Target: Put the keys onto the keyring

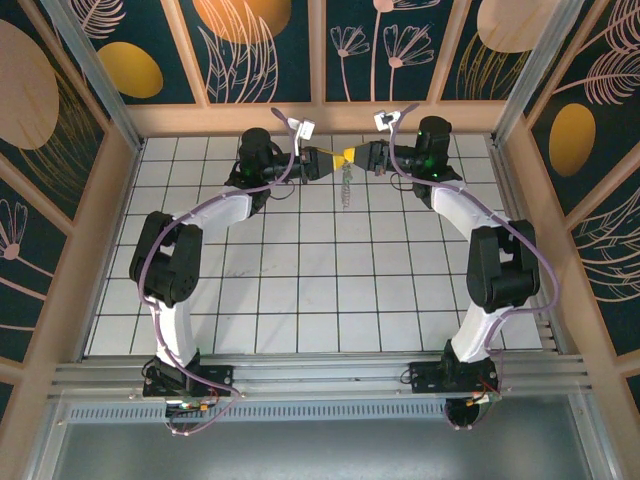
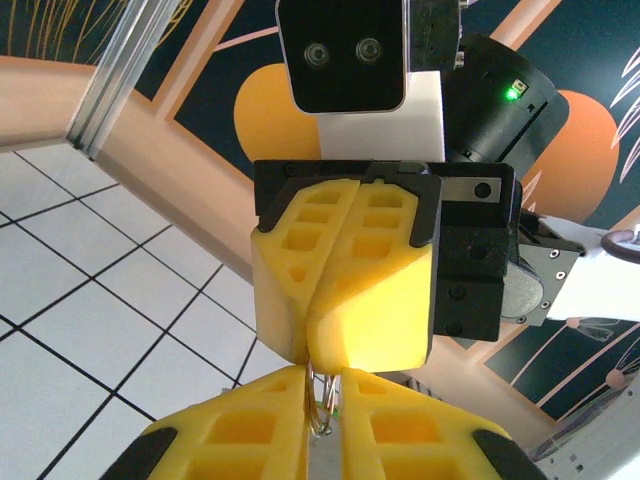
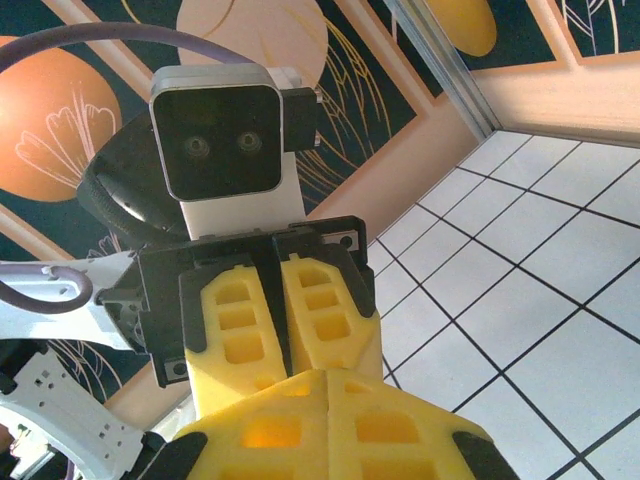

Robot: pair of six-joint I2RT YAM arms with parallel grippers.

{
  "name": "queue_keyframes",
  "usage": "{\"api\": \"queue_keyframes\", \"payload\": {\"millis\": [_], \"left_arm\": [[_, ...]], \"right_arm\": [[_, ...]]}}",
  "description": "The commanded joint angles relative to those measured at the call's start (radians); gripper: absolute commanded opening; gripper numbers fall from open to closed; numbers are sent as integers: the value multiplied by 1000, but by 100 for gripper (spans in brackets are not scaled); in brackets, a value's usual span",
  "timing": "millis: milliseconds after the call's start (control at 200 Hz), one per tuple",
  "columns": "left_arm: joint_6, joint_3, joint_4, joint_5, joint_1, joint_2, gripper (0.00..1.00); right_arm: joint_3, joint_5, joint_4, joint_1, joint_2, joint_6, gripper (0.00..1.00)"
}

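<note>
Right now your two hands meet tip to tip over the far middle of the worktop [image 1: 300, 300], held up in the air so the work hangs free instead of lying flat on the tiles. From the left wrist you can see the right hand [image 2: 312, 352] clenched, its yellow fingers pressed flat together, with the thin wire of the keyring [image 2: 320, 395] coming out of the seam at its tips. The left hand [image 2: 322, 425] is drawn in from the opposite side, and its fingers are nearly together with the same wire loose between them, so I judge only the right hand is grasping the ring. That looks like the start of a handover or a two-point hold to steady the loop for threading.

From above, a small cluster that I take for the keys [image 1: 347, 188] dangles just beneath the meeting point, too fine to count.

Mind the back rail [image 1: 320, 118]: it runs close behind both wrists, so you have little room to push away. Towards you and to both sides, the tiles offer space to draw the hands apart.
</note>
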Motion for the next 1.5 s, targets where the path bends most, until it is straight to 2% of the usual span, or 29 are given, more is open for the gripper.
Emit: {"api": "queue_keyframes", "payload": {"millis": [0, 190, 435, 601, 806, 906, 966, 1056, 1136, 1356, 1417, 1497], "left_arm": [[-28, 12, 102, 34, -15, 12, 17], [-42, -7, 137, 15, -23, 15, 19], [-99, -40, 229, -7, -25, 20, 10], [-111, -53, 252, -22, -33, 18, 0], [-152, -78, 310, -42, -41, 18, 0], [-230, -91, 403, -47, -42, 32, 0], [-292, -105, 483, -61, -42, 41, 7], [-350, -121, 566, -83, -42, 47, 8], [-353, -123, 571, -89, -45, 48, 8], [-339, -122, 554, -97, -45, 46, 20], [-335, -123, 548, -100, -45, 44, 19], [-327, -122, 537, -105, -45, 42, 11]], "right_arm": [[28, 4, 31, 24, 22, -6, 0], [15, 16, 48, 28, 24, 1, 0], [4, 22, 75, 30, 27, 21, 0], [-7, 30, 93, 32, 22, 33, 0], [-16, 53, 118, 32, 10, 53, 0], [-28, 81, 145, 33, 3, 77, 0], [-44, 97, 189, 33, 0, 116, 0], [-68, 111, 249, 33, -4, 160, 0], [-78, 114, 275, 33, -3, 179, 0], [-85, 114, 291, 33, 5, 193, 0], [-86, 116, 291, 32, 4, 193, 0], [-85, 114, 291, 33, 4, 193, 0]]}}
